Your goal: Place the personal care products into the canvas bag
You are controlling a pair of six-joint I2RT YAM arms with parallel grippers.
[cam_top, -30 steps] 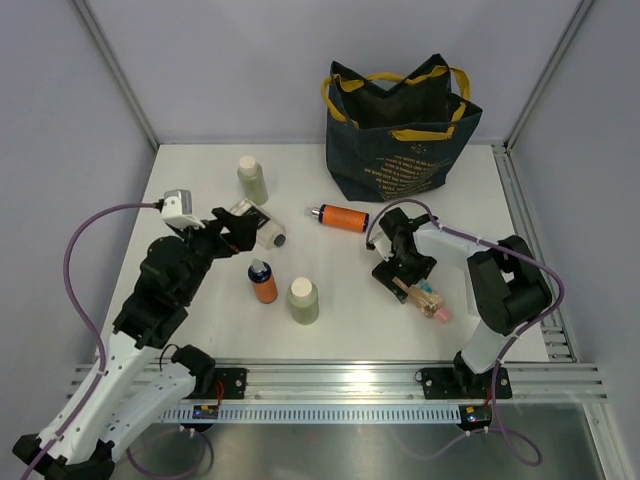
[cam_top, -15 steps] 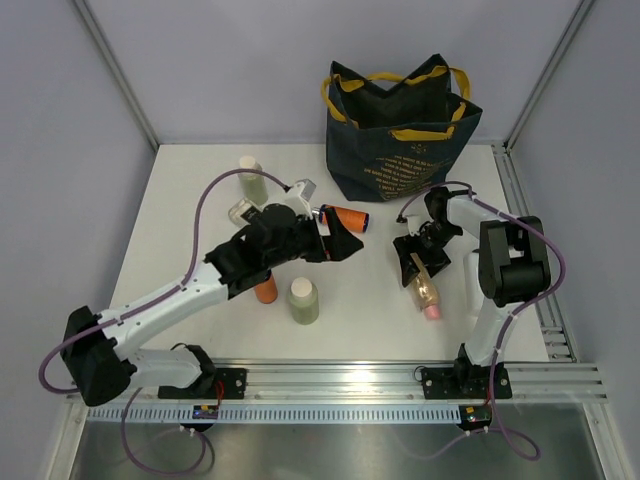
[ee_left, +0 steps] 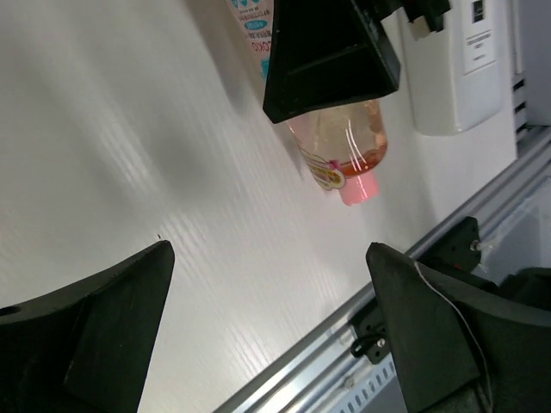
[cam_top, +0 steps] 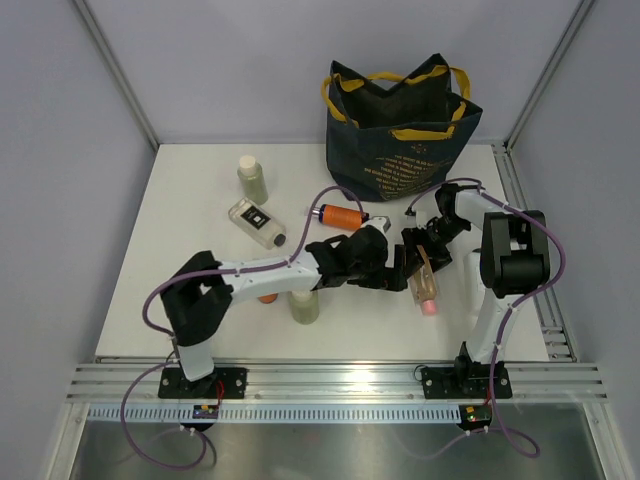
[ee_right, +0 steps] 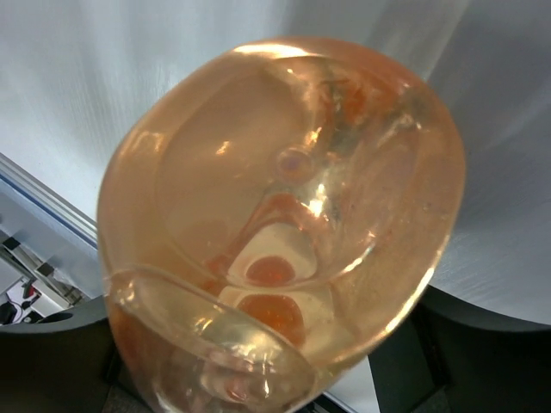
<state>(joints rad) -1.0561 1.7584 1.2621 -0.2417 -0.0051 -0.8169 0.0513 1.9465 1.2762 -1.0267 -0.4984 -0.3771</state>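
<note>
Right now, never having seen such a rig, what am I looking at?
The left arm and right arm are robots bolted at the near edge of a white table. One picture looks down from above; the close-ups come from wrist cameras. The left claw is open and empty. The right claw has the peach teardrop-shaped bottle between its fingers; how firmly, I cannot tell. Loose on the table: two pale green white-capped bottles, a clear flat black-labelled bottle, an orange bottle lying down. The dark navy canvas bag stands at the far edge.
</note>
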